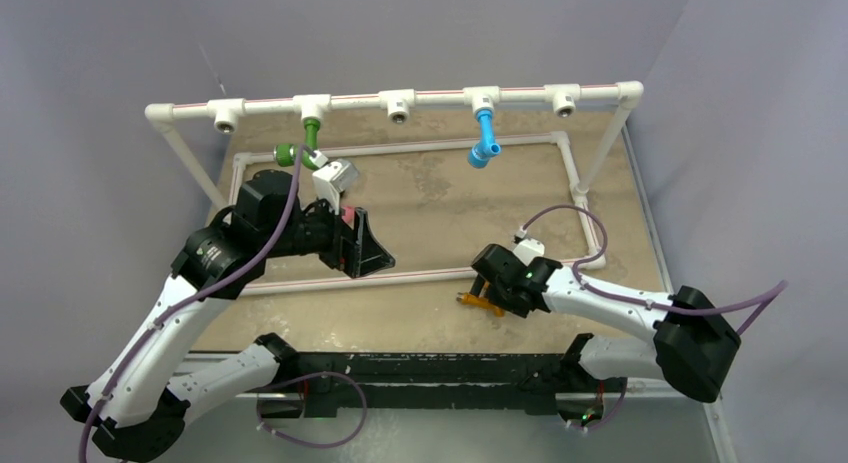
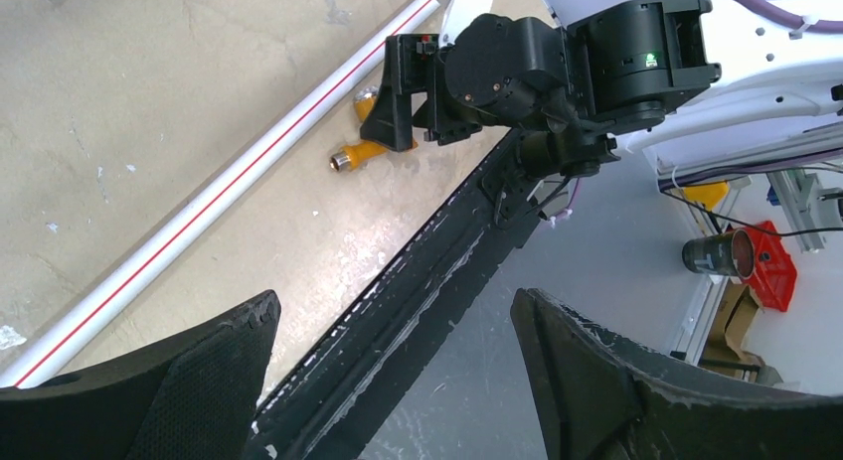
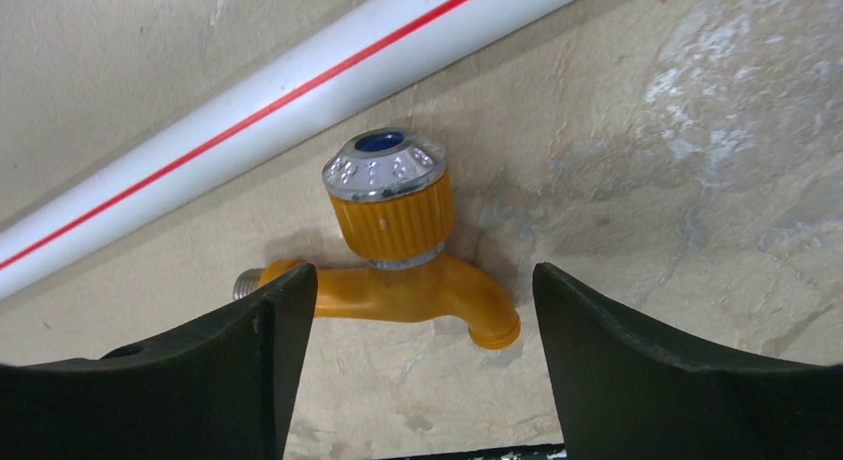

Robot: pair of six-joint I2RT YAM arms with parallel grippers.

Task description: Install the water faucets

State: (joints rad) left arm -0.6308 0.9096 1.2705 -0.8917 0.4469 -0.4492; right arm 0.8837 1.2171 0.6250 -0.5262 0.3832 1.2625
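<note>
Right gripper [image 3: 419, 281], spread, straddles orange faucet [image 3: 395, 222]; one finger [image 3: 199, 381] partly hides its thread.

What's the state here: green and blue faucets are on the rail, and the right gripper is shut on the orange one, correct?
Not quite. The right gripper is open: it straddles the orange faucet, which lies loose on the table, as the right wrist view shows. The green faucet and blue faucet are on the rail.
</note>
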